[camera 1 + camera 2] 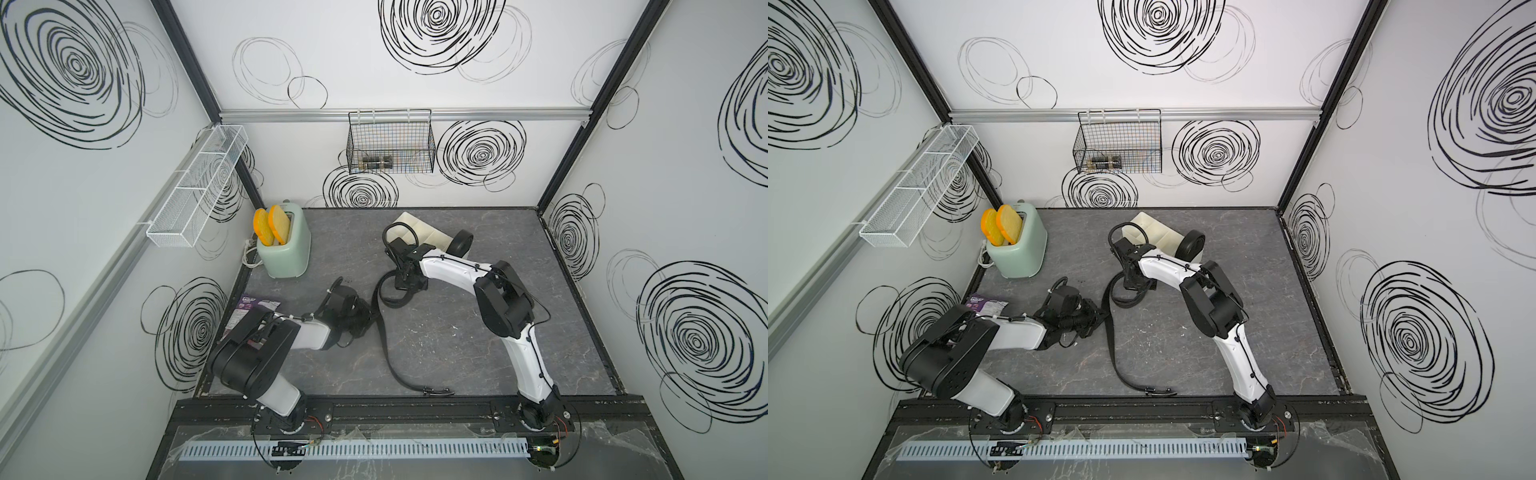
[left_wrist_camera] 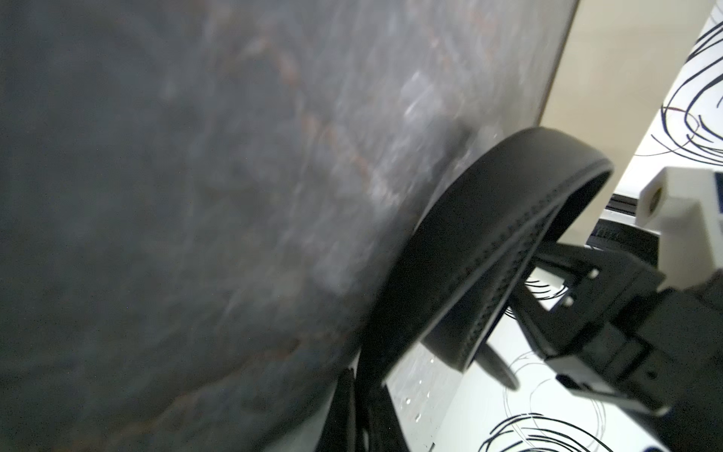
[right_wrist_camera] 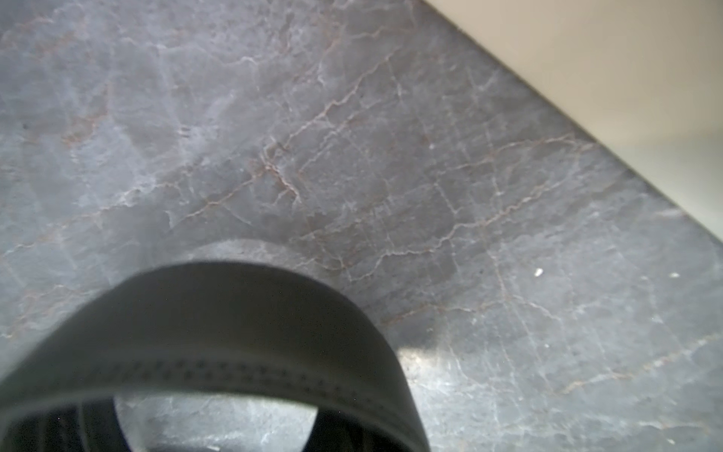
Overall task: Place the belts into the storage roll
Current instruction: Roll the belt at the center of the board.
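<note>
A long black belt (image 1: pixel 381 336) (image 1: pixel 1112 340) lies across the grey table, with its buckle (image 1: pixel 436 390) near the front edge. My left gripper (image 1: pixel 372 318) (image 1: pixel 1098 316) (image 2: pixel 364 415) is shut on the strap partway along. The far end curls into a loop (image 2: pixel 489 235) (image 3: pixel 234 325), and my right gripper (image 1: pixel 405 286) (image 1: pixel 1133 286) is shut on that loop. In the right wrist view the loop hides the fingers. A second belt, wound into a coil (image 1: pixel 462 244) (image 1: pixel 1192 245), stands at the near end of the cream storage roll (image 1: pixel 411 222) (image 1: pixel 1142 222) at the back.
A green toaster (image 1: pixel 284 245) with toast stands at the back left. A purple packet (image 1: pixel 249 305) lies beside my left arm. On the walls hang a white mesh shelf (image 1: pixel 195 187) and a black wire basket (image 1: pixel 390 145).
</note>
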Robot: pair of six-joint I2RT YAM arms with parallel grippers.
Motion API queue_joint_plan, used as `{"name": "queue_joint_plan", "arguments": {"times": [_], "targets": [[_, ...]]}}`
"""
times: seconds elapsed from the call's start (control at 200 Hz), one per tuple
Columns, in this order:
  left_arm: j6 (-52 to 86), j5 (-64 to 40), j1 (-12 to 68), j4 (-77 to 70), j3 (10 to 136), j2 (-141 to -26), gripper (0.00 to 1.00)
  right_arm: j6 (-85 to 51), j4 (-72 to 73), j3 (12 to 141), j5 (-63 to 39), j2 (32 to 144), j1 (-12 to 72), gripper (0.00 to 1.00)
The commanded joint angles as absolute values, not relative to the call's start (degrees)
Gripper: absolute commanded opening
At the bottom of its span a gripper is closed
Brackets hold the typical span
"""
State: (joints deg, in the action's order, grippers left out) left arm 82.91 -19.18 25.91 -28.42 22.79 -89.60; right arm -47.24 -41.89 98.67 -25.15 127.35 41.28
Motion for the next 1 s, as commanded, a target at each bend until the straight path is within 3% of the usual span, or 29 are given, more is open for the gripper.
{"name": "queue_joint_plan", "arguments": {"times": [0.0, 0.04, 0.115, 0.14, 0.285, 0.48, 0.641, 0.771, 0.996], "targets": [[89.6, -16.8, 29.0, -25.8, 23.7, -91.8, 0.0, -46.7, -46.4, 97.2, -25.0, 128.8, 39.6, 0.0], [89.0, -17.0, 30.6, -24.7, 24.9, -92.4, 0.02, -46.2, -46.8, 97.4, -24.6, 129.1, 39.5, 0.0], [87.4, -16.8, 31.7, -23.4, 25.9, -92.1, 0.39, -46.1, -47.0, 97.1, -24.3, 129.0, 39.5, 0.0], [86.5, -16.9, 31.7, -22.2, 26.1, -91.5, 0.46, -46.2, -47.0, 96.9, -24.3, 128.9, 39.5, 0.0], [76.8, -16.9, 26.0, -11.8, 25.7, -83.2, 0.62, -47.4, -48.1, 96.1, -22.2, 128.6, 39.5, 0.0], [60.1, -14.7, 15.5, 0.7, 30.0, -73.3, 0.68, -48.2, -48.3, 95.3, -19.5, 129.2, 40.0, 0.0], [45.2, -15.4, 14.2, 4.3, 42.2, -81.0, 0.7, -47.7, -54.2, 100.5, -10.3, 132.6, 41.7, 0.0], [40.6, -16.5, 14.2, 4.8, 47.9, -86.5, 0.71, -47.2, -56.9, 104.1, -3.5, 134.4, 43.2, 0.0], [37.3, -18.7, 16.7, 2.9, 53.1, -94.2, 0.71, -48.3, -54.7, 100.8, -2.2, 133.5, 43.5, 0.0]]}}
